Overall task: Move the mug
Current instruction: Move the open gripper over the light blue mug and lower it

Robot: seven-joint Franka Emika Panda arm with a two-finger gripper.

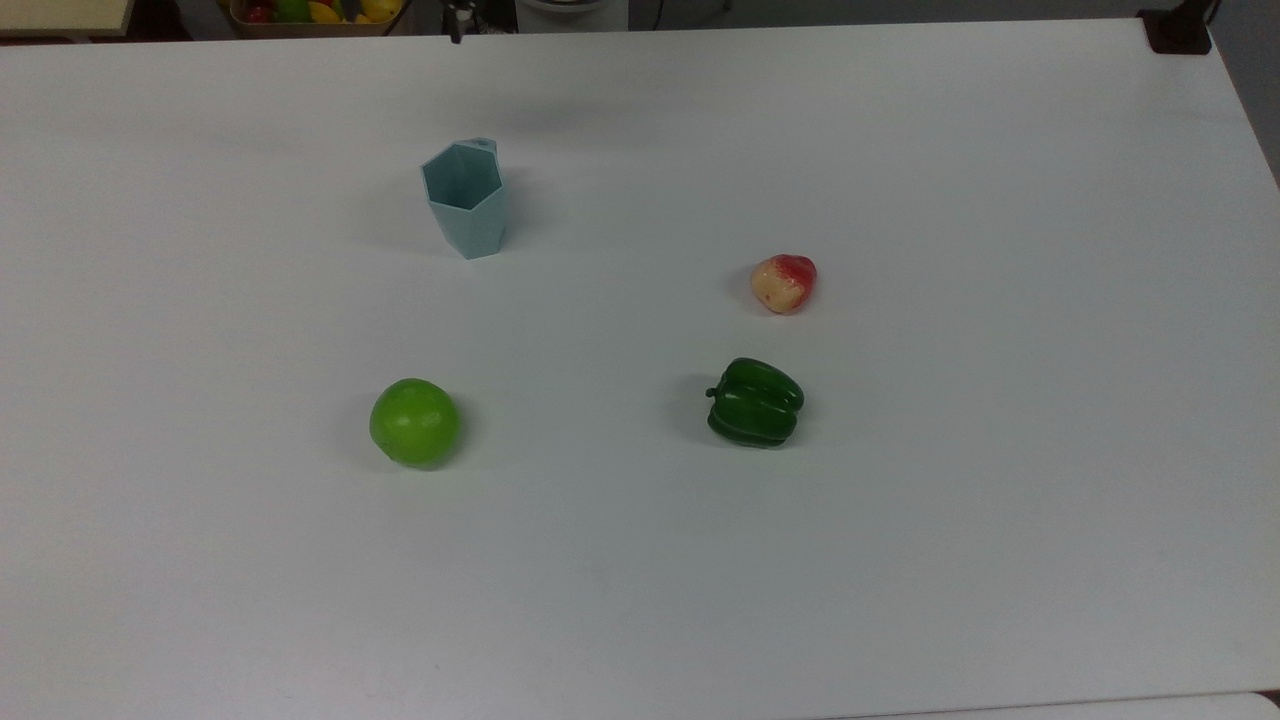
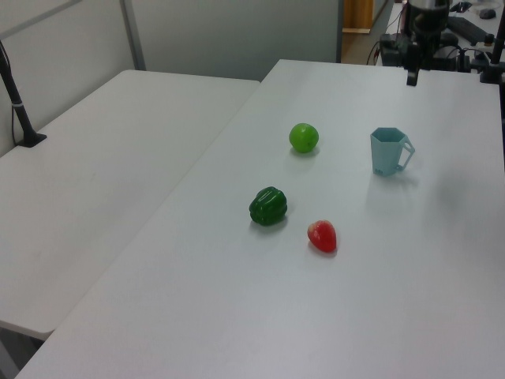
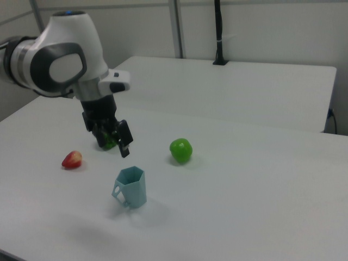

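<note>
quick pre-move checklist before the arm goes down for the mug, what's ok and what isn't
1. Mug upright, opening up, on the table: ok.
2. Mug free of neighbours: green apple, green pepper and red-and-cream fruit all lie apart from it: ok.
3. Handle position known: it points to the left view's right and the right view's left: ok.
4. Gripper above the table, apart from the mug, nothing between them: ok.
5. Jaws wide enough for the mug: cannot tell.
6. Gripper lined up over the mug: not ok, it hangs off to one side in the right view.
</note>
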